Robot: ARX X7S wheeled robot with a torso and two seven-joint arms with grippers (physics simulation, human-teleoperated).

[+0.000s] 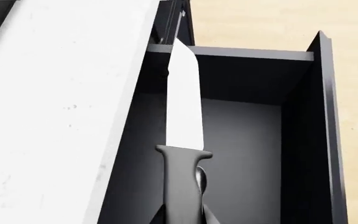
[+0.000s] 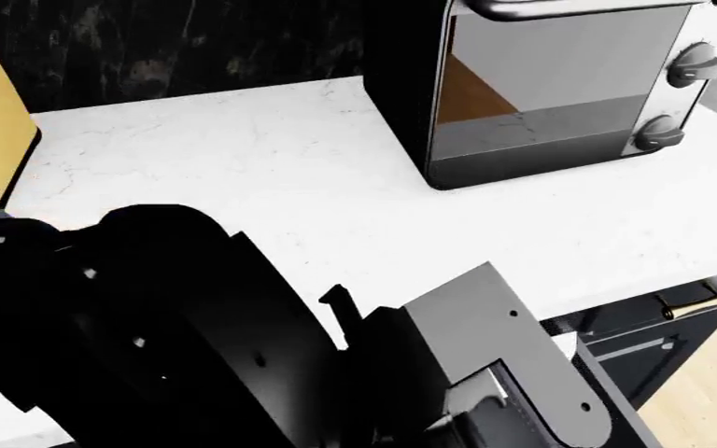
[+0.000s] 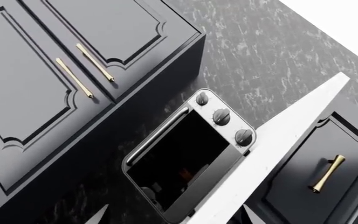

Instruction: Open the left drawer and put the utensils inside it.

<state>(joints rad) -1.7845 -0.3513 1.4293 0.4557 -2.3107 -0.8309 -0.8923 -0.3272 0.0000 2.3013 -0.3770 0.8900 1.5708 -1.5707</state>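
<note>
The head camera looks steeply down over the white counter (image 2: 272, 177) and toaster oven (image 2: 558, 84), the left wrist camera peers closely into the open drawer (image 1: 241, 140) beside that counter's edge, and the right wrist camera – farther back – faces the same oven and counter.

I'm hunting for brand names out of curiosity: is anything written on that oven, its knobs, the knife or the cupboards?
No readable text in any view.
Toaster oven and its knobs: no letters or numbers show.
Knife: plain blade and handle.
Cabinet doors: plain.
</note>
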